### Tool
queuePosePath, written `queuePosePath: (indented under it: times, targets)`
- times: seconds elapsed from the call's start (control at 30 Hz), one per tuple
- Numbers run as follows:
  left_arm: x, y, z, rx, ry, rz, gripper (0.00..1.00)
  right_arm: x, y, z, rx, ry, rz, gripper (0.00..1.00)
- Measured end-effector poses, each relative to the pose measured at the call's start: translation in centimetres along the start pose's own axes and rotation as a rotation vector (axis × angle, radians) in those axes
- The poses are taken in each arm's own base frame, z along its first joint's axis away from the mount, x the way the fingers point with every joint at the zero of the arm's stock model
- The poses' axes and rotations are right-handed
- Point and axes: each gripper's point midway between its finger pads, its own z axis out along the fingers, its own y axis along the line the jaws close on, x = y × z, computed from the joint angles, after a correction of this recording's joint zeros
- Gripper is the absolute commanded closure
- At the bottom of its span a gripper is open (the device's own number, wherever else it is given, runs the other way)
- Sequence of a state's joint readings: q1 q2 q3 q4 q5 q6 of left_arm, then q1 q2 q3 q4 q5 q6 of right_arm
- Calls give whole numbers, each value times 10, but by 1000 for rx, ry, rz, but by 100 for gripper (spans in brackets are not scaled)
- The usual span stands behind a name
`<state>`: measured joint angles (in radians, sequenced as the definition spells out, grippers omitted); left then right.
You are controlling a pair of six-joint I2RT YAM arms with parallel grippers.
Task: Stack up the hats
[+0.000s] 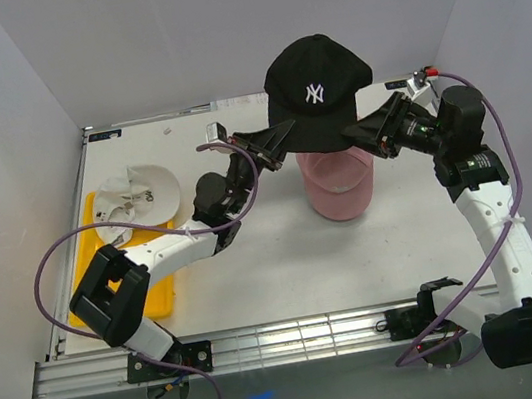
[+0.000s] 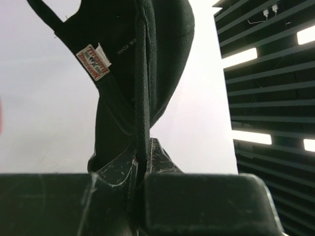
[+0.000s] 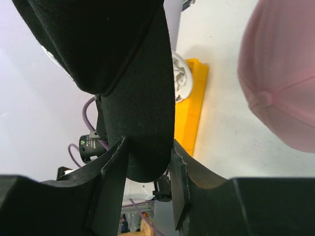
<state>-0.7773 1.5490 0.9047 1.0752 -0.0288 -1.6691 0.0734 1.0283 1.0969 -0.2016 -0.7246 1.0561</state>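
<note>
– Black NY cap (image 1: pixel 318 90) hanging mid-air, straight above pink cap (image 1: pixel 338 188) at centre of table (image 1: pixel 254 252), seemingly clear of it.
– Held how?
– Left gripper (image 2: pixel 142 157) pinched tight on side edge of brim, right gripper (image 3: pixel 147 162) clamped on stiff curved brim. Likely needs only straight lowering, crown over crown.

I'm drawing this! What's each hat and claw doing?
Black fabric cap with white logo: lifted in the air, gripped at two sides.
Pink fabric cap: resting under the black cap, not held.
White fabric cap: lying on the yellow plastic tray.
Left claw: shut on the black cap.
Right claw: shut on the black cap.
</note>
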Motion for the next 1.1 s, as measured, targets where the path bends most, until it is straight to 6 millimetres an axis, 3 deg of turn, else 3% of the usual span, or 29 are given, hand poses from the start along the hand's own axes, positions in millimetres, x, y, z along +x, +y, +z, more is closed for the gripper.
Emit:
queuePosePath:
  times: [0.3,0.43,1.1]
  targets:
    - [-3,71,1,-147,49,-15,100,-7,-61,0,185,8,1,70]
    - [4,92,-4,-212,93,-2,100,-8,-80,-6,245,17,0,70]
    - [40,134,-22,-325,180,51,100,-14,-122,-29,403,7,-79,70]
